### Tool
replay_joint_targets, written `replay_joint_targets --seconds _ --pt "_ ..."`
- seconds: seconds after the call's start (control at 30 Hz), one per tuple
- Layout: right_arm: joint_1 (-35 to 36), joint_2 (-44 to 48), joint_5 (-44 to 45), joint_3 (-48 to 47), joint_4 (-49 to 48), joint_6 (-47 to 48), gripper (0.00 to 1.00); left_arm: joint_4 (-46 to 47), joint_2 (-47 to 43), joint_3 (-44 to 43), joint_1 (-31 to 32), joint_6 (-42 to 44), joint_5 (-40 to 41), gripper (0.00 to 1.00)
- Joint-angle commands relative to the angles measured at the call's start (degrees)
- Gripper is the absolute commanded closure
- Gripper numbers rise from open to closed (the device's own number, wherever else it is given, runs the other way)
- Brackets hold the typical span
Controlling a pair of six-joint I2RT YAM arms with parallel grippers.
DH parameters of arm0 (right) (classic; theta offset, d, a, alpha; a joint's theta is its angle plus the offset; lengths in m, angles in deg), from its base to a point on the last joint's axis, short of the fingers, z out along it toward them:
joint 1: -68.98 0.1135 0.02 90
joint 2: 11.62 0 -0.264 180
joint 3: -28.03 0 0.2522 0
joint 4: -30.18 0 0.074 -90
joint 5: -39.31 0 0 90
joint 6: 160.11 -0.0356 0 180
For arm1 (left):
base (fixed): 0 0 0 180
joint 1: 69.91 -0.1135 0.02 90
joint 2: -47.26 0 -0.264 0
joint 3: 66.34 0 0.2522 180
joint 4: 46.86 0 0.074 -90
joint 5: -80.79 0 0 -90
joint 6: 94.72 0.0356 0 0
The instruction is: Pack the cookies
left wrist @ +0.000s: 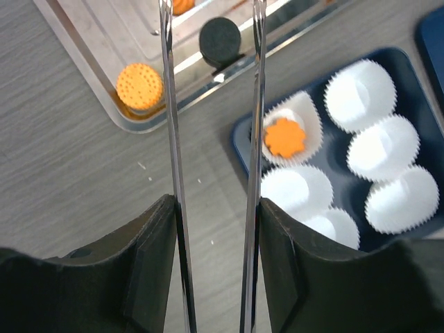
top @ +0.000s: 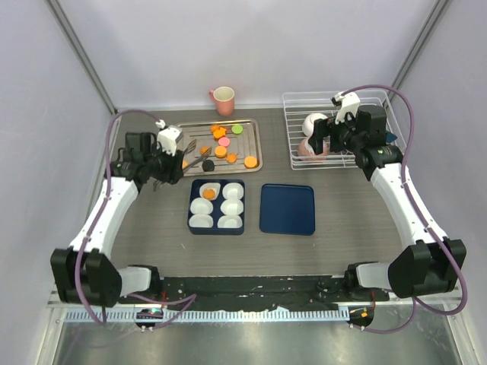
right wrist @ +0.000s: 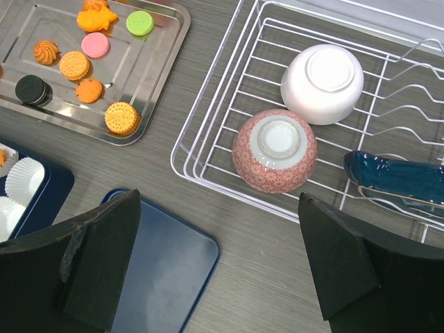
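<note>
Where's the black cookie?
In the top view, the black cookie sits by the tray's near edge, toward its left corner, just beyond the dark blue box. An orange cookie lies to its left, and the tongs point at it.

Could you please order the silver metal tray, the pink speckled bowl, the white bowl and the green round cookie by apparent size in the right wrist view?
Largest: silver metal tray, though cropped.
Next: pink speckled bowl and white bowl, alike; the pink sits nearer the camera, so unranked.
Smallest: green round cookie.

Bright, even overhead light w/ soft shadows, glare on steel tray (left wrist: 97,41), blurry wrist-cam foregrounds.
</note>
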Motion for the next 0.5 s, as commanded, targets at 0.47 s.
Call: replay_joint_targets --seconds 0.47 --pt "0.2 -0.8 0.2 -0.6 -1.3 0.8 0.0 13.0 23.1 -12.7 0.2 -1.3 4.2 0.47"
